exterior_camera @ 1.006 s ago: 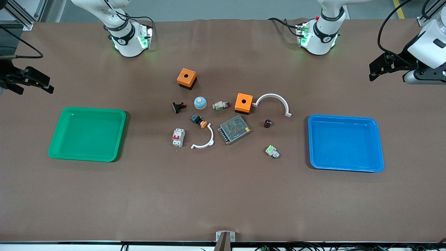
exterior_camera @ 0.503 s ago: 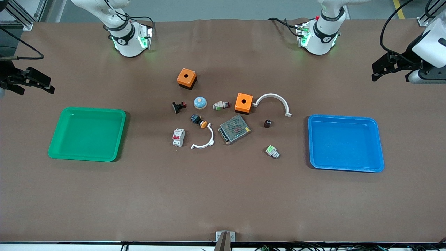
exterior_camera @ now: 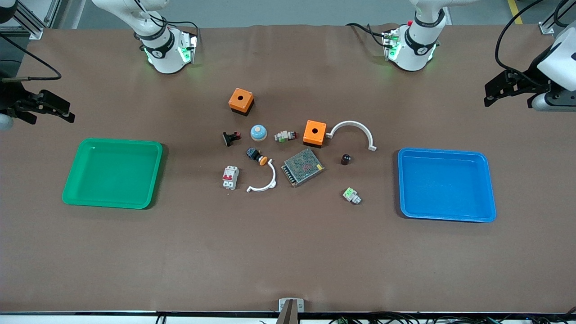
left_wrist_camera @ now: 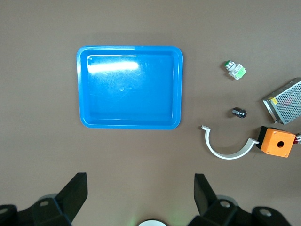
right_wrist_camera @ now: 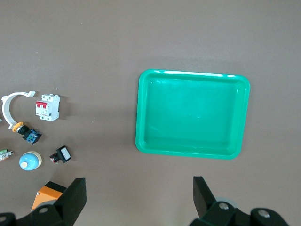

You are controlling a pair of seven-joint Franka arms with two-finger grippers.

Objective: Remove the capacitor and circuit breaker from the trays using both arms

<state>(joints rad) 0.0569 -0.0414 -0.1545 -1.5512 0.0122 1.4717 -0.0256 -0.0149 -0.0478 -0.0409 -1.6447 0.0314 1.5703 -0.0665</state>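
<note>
The capacitor [exterior_camera: 345, 159] sits on the table [exterior_camera: 288, 252] btw the mesh power supply box [exterior_camera: 303, 167] and the blue tray [exterior_camera: 447, 184], just nearer the front cam than one end of the big white arc piece [exterior_camera: 353, 131]. Nothing touching it. Also shows in the left wrist view [left_wrist_camera: 239, 112], standing upright near the arc.

The breaker [exterior_camera: 230, 177] is toward the right arm's end of the parts cluster, red levers up, right beside the smaller white arc [exterior_camera: 264, 180] and well apart from the green tray [exterior_camera: 112, 173]. Right wrist view has it too [right_wrist_camera: 47, 107].

Left gripper [exterior_camera: 503, 88] is up in the air over bare table past the blue tray, at the left arm's end; fingers wide apart, holding nothing. Right gripper [exterior_camera: 47, 107] hangs over bare table by the green tray at the right arm's end, fingers spread too, empty. Both trays have nothing in them.
</note>
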